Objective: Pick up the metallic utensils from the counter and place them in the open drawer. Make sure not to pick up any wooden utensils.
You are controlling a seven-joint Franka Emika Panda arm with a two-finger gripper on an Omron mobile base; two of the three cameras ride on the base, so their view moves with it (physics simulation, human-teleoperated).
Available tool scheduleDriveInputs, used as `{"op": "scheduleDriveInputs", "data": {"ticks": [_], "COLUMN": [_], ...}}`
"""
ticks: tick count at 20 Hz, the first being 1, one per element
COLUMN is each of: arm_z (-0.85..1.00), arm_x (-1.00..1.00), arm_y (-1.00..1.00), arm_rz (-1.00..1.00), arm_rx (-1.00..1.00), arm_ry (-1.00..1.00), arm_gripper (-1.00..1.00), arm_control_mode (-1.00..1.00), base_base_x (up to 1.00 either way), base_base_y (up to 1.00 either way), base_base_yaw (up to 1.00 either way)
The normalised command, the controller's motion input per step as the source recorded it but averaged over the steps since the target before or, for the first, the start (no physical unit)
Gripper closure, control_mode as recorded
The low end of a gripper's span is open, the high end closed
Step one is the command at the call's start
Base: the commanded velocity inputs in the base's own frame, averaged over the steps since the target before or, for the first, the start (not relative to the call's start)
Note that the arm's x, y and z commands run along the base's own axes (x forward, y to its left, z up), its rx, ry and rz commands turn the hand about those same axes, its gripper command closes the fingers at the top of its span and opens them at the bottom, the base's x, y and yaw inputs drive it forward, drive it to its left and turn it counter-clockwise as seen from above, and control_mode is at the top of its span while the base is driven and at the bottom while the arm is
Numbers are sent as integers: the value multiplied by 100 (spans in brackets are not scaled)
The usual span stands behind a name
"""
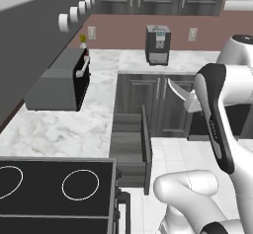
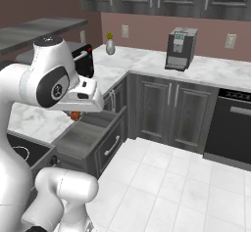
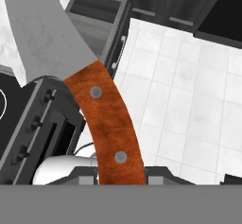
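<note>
Matt grey metal knife blade [image 3: 45, 29], grainy orange-brown riveted handle [image 3: 111, 124]

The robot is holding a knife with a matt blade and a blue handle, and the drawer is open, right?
Almost. The handle is not blue: the hand view shows the knife with a matt grey blade and an orange-brown handle with two small rivets, gripped at its lower end by the fingers. The rest holds: the drawer stands open in the left base view.
</note>
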Motion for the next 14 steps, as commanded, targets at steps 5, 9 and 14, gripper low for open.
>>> {"op": "scheduleDriveInputs", "data": {"ticks": [5,9,14], "arm_z": [-27,-69,-86], "arm_x": [88,100,100], "arm_y": [51,63,38], "arm_rz": [0,0,1], "arm_rx": [1,5,8], "arm_ry": [6,12,2], "arm_gripper": [100,100,100], "arm_control_mode": [-100,-100,-100], "base_base_x": [0,0,0], "base_base_y": [0,0,0], "base_base_yaw": [0,0,0]}}
